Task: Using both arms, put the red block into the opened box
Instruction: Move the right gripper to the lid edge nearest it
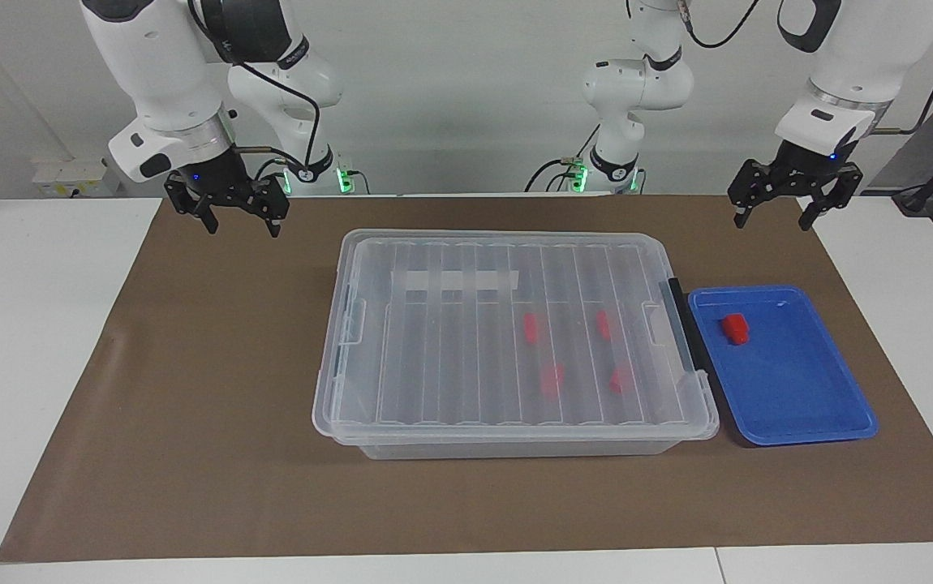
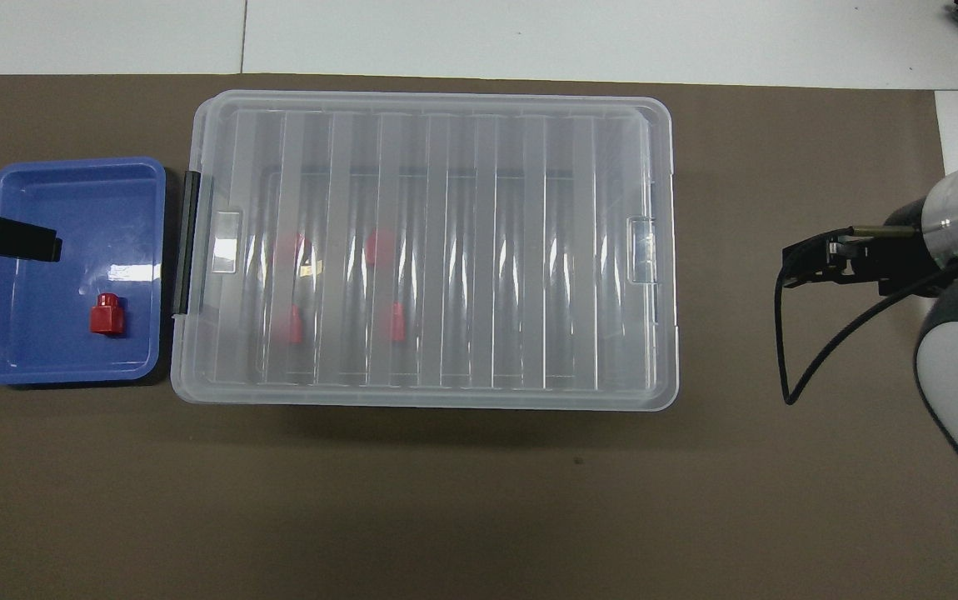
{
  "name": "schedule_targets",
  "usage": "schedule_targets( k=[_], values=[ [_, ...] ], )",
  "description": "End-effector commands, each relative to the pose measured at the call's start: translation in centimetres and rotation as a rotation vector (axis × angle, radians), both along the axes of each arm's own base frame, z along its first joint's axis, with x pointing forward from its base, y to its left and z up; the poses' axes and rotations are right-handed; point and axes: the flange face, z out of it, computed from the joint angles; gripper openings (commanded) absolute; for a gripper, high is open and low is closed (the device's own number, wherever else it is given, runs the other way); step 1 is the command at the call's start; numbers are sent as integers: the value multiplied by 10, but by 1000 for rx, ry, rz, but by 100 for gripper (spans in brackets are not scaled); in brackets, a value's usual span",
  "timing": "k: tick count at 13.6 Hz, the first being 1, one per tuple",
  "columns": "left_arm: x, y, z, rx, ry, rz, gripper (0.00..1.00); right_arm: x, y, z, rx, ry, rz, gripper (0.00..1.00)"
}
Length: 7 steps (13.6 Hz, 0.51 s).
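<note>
The box (image 1: 515, 268) is a large clear bin in the middle of the brown mat, with its ribbed lid (image 2: 437, 250) lying flat on it. Through the lid I see several red blocks inside. One red block (image 1: 735, 328) (image 2: 107, 315) lies alone in the shallow blue tray (image 1: 807, 405) (image 2: 29, 358) beside the box's black latch (image 1: 681, 324). My left gripper (image 1: 773, 219) hangs open in the air over the tray's outer edge, holding nothing. My right gripper (image 1: 242, 227) hangs open and empty over the mat at the right arm's end.
The brown mat (image 1: 191, 422) covers most of the white table (image 1: 28, 365). Bare mat lies between the box and the right arm's end, and along the table's edge farthest from the robots. A black cable (image 2: 787, 350) loops off the right arm.
</note>
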Motion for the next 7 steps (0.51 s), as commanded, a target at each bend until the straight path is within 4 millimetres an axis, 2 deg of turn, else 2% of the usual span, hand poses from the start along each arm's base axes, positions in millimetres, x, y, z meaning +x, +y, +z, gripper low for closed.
schedule_targets(
  k=[1,7],
  values=[
    [-1,3,0,-14,10,1,100,-4,-2,1,4,-21,-18,100],
    [-1,3,0,-14,10,1,100,2,-1,-7,9,-74,-12,99]
  ],
)
